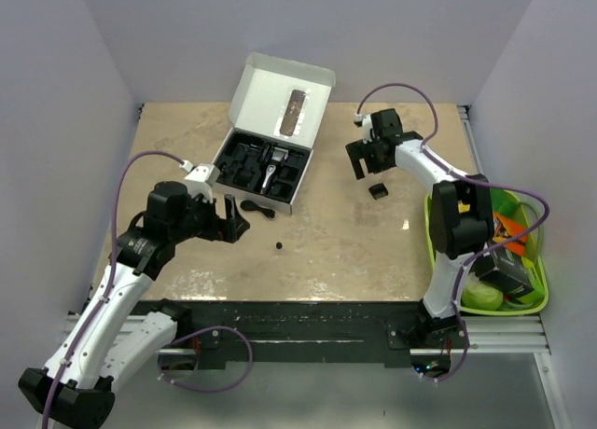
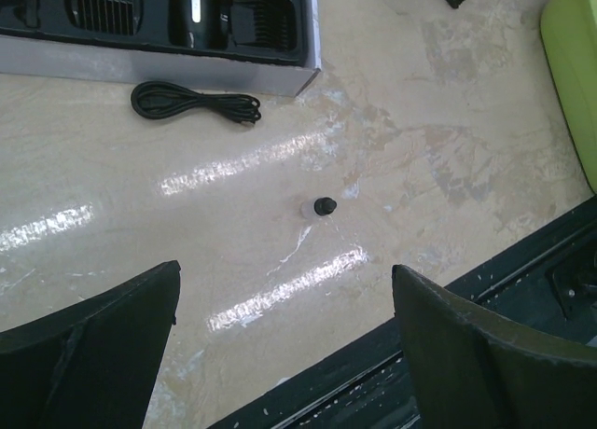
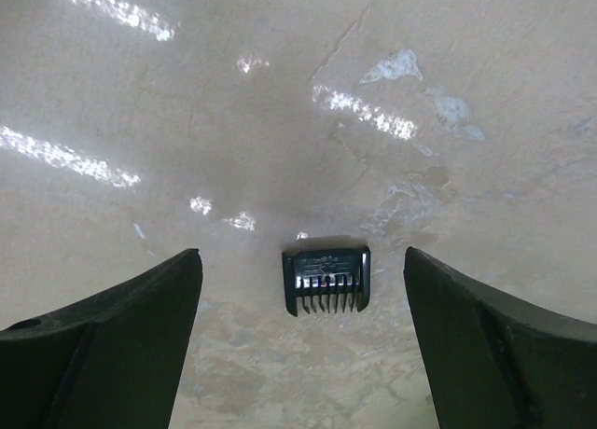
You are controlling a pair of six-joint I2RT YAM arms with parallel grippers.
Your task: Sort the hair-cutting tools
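The right gripper (image 1: 366, 160) hangs spread and empty over the comb guard (image 3: 326, 281), which lies loose on the table (image 3: 280, 121) at lower centre of its wrist view, so the pick-up likely needs a descent and squeeze; the left gripper (image 1: 229, 216) gapes empty too.

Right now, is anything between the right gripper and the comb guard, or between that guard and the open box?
Nothing visible. The right gripper hangs open over the comb guard on bare table. The stretch from guard to box is bare too; the cable lies aside, along the box's near wall.
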